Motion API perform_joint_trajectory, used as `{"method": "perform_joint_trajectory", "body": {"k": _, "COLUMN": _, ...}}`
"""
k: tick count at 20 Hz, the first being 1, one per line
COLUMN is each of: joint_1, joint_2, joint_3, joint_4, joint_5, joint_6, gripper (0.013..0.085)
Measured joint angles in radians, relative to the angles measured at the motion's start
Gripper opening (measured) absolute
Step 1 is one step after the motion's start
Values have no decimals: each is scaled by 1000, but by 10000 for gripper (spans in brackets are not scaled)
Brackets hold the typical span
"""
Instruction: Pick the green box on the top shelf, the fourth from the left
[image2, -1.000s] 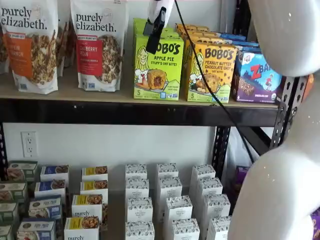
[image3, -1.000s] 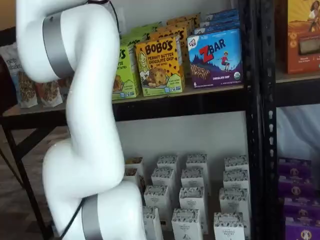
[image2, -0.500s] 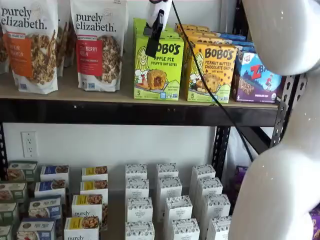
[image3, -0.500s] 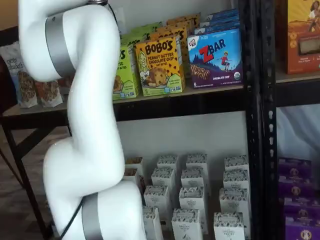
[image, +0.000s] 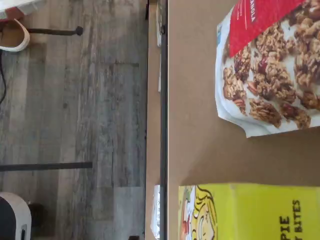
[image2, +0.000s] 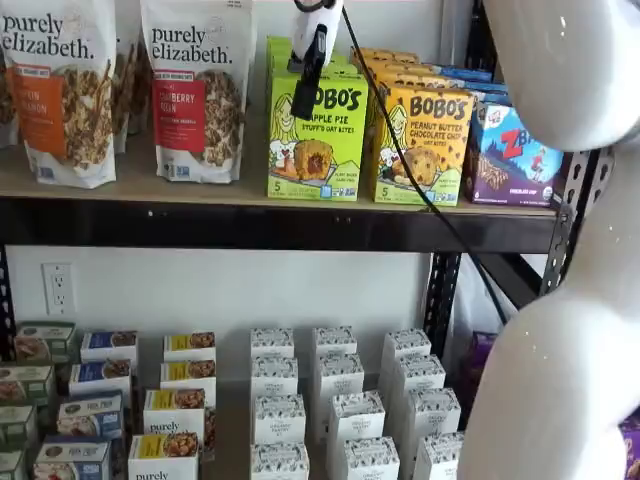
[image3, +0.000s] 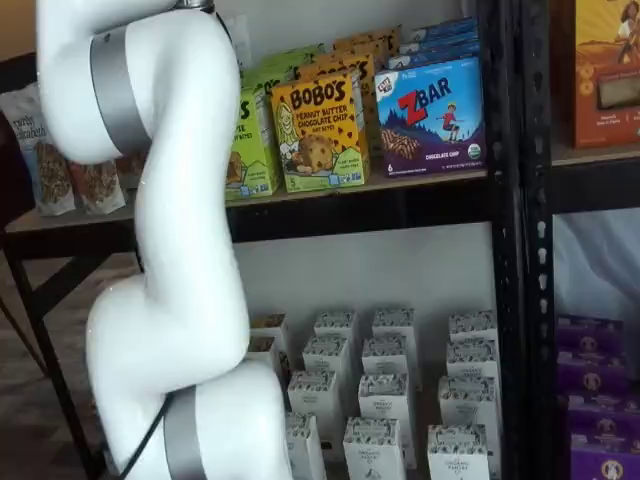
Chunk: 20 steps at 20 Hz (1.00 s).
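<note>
Bobo's Apple Pie green box (image2: 317, 135) stands, as we see it, on the top shelf (image2: 270, 222) between a Purely Elizabeth granola bag (image2: 197, 90) and the yellow-orange Bobo's box (image2: 424, 145), with our gripper (image2: 306, 85) hanging empty before its upper front, fingers closed together.

A: The green box (image2: 316, 135) looks like smooth printed cardboard with a slight sheen. The granola bag (image2: 198, 88) to its left?

B: Glossy plastic film, a little crinkled. The top shelf (image2: 150, 180) is a matt tan wood-look board, and its front rail (image2: 250, 225) is black painted metal.

A: The arm (image3: 170, 200)?

B: Glossy white plastic shell with a brushed grey metal-look band.
</note>
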Motion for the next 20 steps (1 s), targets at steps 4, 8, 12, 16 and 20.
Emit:
{"method": "perform_joint_trajectory", "body": {"k": 4, "joint_1": 6, "joint_2": -8, "joint_3": 16, "joint_4": -3, "joint_5": -18, "joint_6": 4, "gripper": 850}}
{"method": "perform_joint_trajectory", "body": {"k": 8, "joint_1": 6, "joint_2": -17, "joint_3": 31, "joint_4": 2, "joint_5": -37, "joint_6": 5, "gripper": 770}}
{"method": "perform_joint_trajectory", "body": {"k": 12, "joint_1": 2, "joint_2": -21, "joint_3": 34, "joint_4": 10, "joint_5": -40, "joint_6": 2, "gripper": 690}}
{"method": "perform_joint_trajectory", "body": {"k": 16, "joint_1": 0, "joint_2": -24, "joint_3": 37, "joint_4": 12, "joint_5": -43, "joint_6": 0, "gripper": 610}}
{"method": "perform_joint_trajectory", "body": {"k": 20, "joint_1": -4, "joint_2": -27, "joint_3": 39, "joint_4": 24, "joint_5": -47, "joint_6": -4, "gripper": 530}}
